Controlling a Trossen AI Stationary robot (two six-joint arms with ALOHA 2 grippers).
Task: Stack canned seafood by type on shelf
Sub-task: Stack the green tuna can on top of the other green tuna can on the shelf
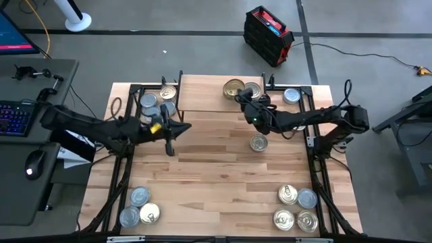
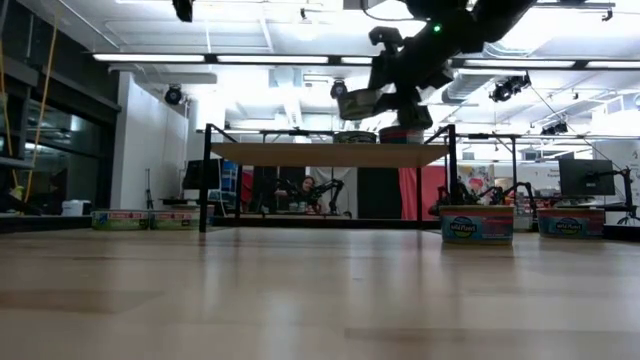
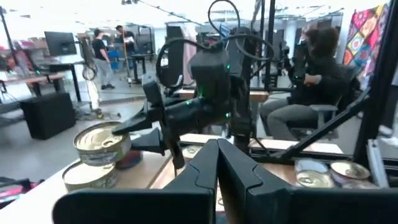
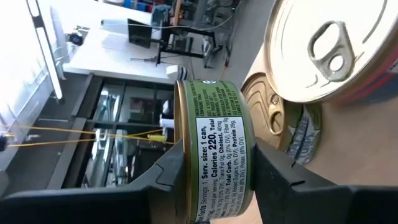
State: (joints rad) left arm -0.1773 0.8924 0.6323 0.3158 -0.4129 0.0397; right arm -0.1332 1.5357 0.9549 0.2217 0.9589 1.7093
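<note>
The shelf [image 1: 202, 94] stands at the table's far middle. On its right part sit a gold-lidded can [image 4: 267, 118] and a red-labelled pull-tab can [image 1: 252, 90]. My right gripper [image 1: 240, 95] is shut on a green-labelled can [image 4: 211, 155] and holds it just over the gold-lidded can. My left gripper [image 1: 169, 147] hangs shut and empty over the table, in front of the shelf's left end, and is also seen in the left wrist view [image 3: 217, 158]. Other cans rest on the tabletop. My right gripper pinches the green-labelled can between its two fingers, one finger [image 4: 163, 177] on the lid end [image 4: 179, 149] and the other on the bottom end [image 4: 249, 168]. The fingers come nearly level from the near right. The can stays upright, lifted clear of the shelf [image 2: 320, 153].
Several cans lie beside the shelf's left end [image 1: 150, 102], one beside its right end [image 1: 291, 96], and one in front of the shelf [image 1: 258, 142]. Three sit at the near left corner [image 1: 138, 206] and several at the near right [image 1: 297, 208]. People are in the room beyond the table.
</note>
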